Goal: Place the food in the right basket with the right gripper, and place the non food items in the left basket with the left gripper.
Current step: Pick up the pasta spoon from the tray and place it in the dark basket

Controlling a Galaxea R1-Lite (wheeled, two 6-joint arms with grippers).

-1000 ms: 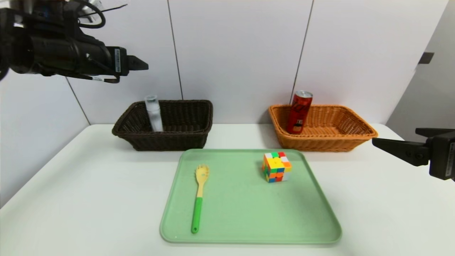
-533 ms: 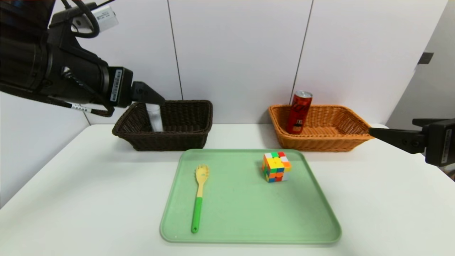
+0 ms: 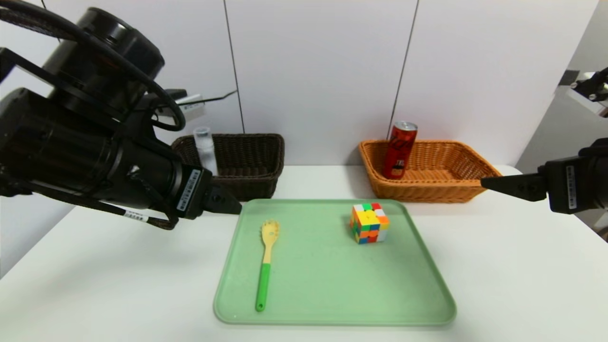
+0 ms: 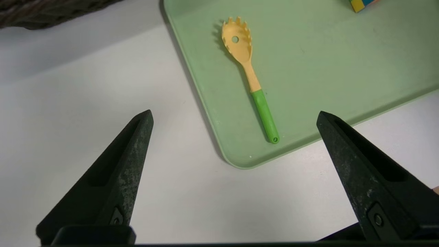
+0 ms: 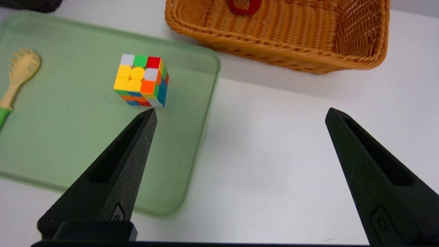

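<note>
Now that the left gripper (image 4: 234,116), jaws spread wide and empty, has swung down from above the left basket (image 3: 247,164) where the bottle (image 3: 205,149) stands, the spoon (image 4: 249,72) lies just ahead between its fingertips, leaving 2 non-food items, it and the cube (image 3: 369,223), on the tray (image 3: 332,304), while the right gripper (image 5: 240,115) hangs open nearby, the can (image 3: 400,149) in the right basket (image 3: 441,187).

A tall red can (image 3: 400,149) stands leaning in the orange basket (image 3: 456,187). A white bottle (image 3: 205,149) stands in the dark brown basket (image 3: 256,185). A yellow-green spoon (image 3: 266,261) and a multicoloured cube (image 3: 369,223) lie well apart.
</note>
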